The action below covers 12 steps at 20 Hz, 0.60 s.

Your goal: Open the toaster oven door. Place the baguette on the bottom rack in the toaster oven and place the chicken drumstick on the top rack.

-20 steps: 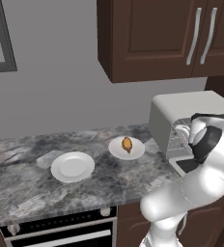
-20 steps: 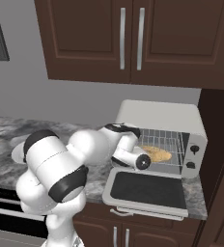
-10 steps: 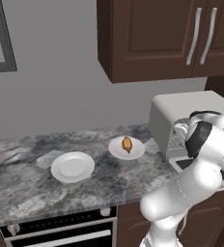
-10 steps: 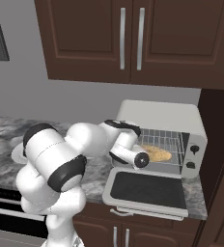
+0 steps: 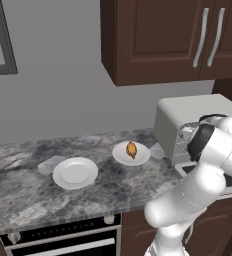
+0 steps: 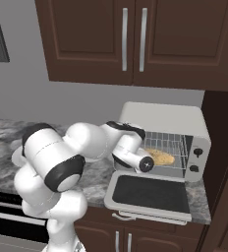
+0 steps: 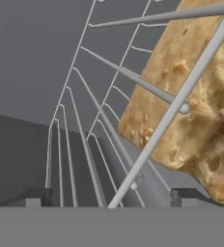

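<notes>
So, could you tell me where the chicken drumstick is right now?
In the left base view the chicken drumstick lies on a white plate on the counter, just left of the toaster oven, with a second plate further left.

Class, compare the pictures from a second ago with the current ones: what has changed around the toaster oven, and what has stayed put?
The white arm's wrist moved slightly further into the light grey toaster oven; its open gripper holds nothing. The tan baguette chunk stayed on the wire rack, the dark glass door stayed down, and the orange-brown chicken drumstick stayed on its white plate.
</notes>
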### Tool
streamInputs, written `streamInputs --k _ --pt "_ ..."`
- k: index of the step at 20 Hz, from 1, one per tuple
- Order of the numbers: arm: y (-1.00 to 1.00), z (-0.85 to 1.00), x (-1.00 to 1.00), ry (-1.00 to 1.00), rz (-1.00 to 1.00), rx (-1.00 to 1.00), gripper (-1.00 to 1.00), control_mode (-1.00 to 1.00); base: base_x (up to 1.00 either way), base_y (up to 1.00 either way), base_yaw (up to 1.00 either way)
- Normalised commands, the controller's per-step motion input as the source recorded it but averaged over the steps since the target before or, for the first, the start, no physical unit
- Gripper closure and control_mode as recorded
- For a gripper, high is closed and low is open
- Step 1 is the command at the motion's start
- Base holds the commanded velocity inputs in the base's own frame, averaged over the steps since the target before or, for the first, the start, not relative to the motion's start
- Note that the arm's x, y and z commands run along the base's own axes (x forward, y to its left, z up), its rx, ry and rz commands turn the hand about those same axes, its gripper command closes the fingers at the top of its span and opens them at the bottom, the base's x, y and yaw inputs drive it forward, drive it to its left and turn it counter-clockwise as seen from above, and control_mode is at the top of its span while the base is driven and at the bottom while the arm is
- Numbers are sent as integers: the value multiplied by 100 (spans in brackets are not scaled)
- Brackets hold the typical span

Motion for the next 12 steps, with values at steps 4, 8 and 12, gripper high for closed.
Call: streamInputs --k 4,8,12 --pt "0 31 12 0 0 2 -100 -100 0 0 0" --pt "1 27 18 0 0 1 -100 -100 0 0 0" --pt "5 22 27 0 0 0 -100 -100 0 0 0"
